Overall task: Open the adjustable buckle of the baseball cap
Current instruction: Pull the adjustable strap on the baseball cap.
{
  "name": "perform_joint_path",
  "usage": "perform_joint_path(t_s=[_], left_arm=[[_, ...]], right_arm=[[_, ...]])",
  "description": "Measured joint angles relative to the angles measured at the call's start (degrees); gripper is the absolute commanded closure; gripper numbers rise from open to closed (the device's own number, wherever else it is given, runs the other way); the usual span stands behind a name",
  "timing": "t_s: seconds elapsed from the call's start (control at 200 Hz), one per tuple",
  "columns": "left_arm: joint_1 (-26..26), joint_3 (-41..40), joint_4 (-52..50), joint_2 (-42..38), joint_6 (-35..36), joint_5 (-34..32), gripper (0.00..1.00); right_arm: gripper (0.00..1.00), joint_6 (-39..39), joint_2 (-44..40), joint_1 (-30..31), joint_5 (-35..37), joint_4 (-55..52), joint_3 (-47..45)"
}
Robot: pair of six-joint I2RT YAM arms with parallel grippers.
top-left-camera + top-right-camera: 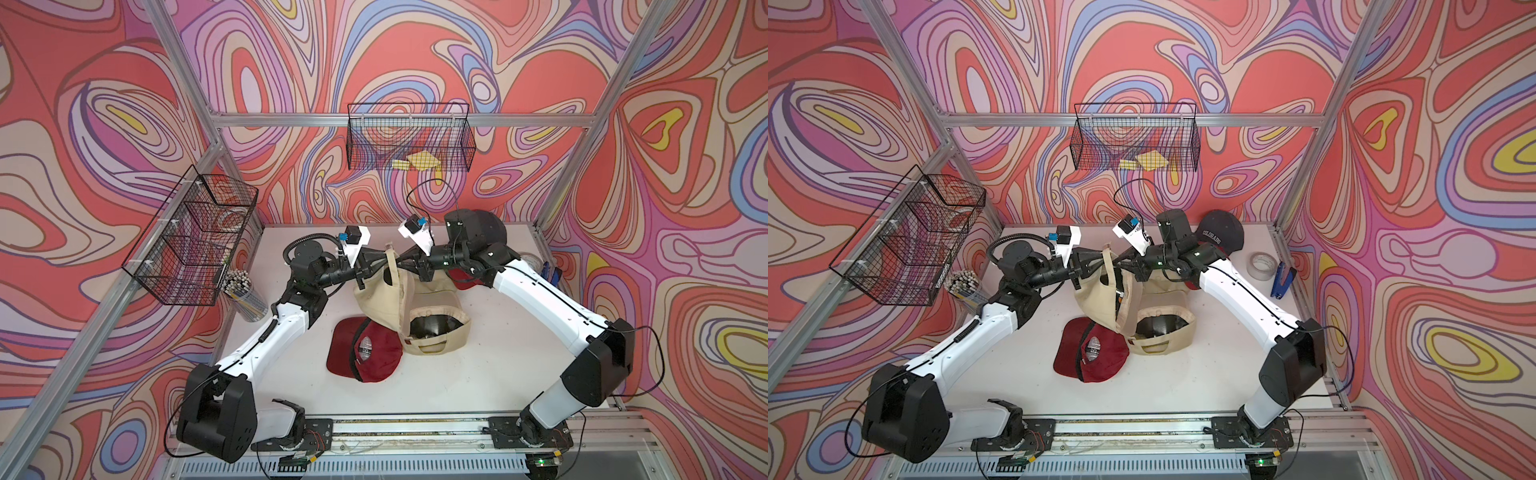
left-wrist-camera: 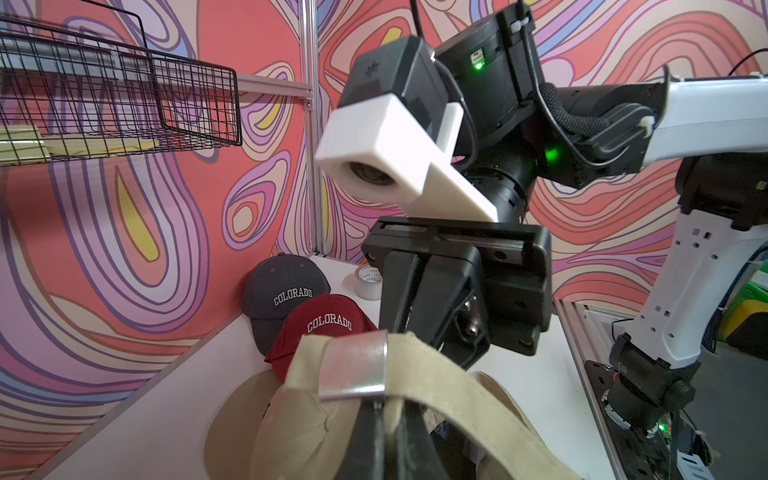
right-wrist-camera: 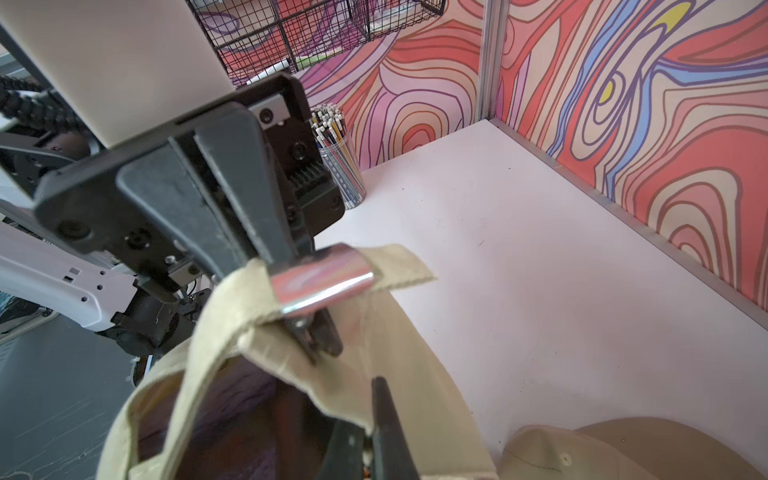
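Observation:
A beige baseball cap (image 1: 380, 299) hangs above the table between my two grippers. Its silver metal buckle (image 2: 353, 368) (image 3: 324, 278) sits on the beige back strap (image 2: 453, 395), which still runs through it. My left gripper (image 2: 386, 409) (image 3: 320, 345) is shut on the strap fabric right under the buckle. My right gripper (image 3: 370, 411) is shut on the edge of the strap a short way from the buckle, facing the left one. In both top views the fingers of the two grippers meet at the cap's raised back (image 1: 1106, 259).
A second beige cap (image 1: 436, 328) and a red cap (image 1: 365, 353) lie on the white table (image 1: 498, 374) under the held one. A dark grey cap (image 1: 1221, 235), another red cap (image 2: 328, 328), a tape roll (image 1: 1260, 266), a blue stapler (image 1: 1283, 280), a pencil cup (image 1: 245, 295) and wire baskets (image 1: 191, 237) line the edges.

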Motion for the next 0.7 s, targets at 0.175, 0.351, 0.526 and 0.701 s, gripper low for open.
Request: perform_joint_path(t_s=[0.175, 0.351, 0.526, 0.701], left_arm=[[0.0, -0.5, 1.0, -0.2, -0.3, -1.3, 1.0], [-0.1, -2.3, 0.6, -2.3, 1.4, -6.6, 1.0], [-0.1, -3.5, -0.2, -4.9, 4.8, -12.1, 1.0], [-0.3, -3.6, -1.6, -5.0, 8.2, -15.5, 1.0]], right_arm=[[0.48, 2.1, 0.5, 0.0, 2.8, -0.6, 1.2], [0.47, 4.2, -0.3, 0.0, 6.7, -1.5, 1.2], [0.49, 6.8, -4.0, 0.0, 8.5, -1.3, 1.2], [0.49, 9.8, -5.8, 0.0, 6.2, 0.8, 1.2]])
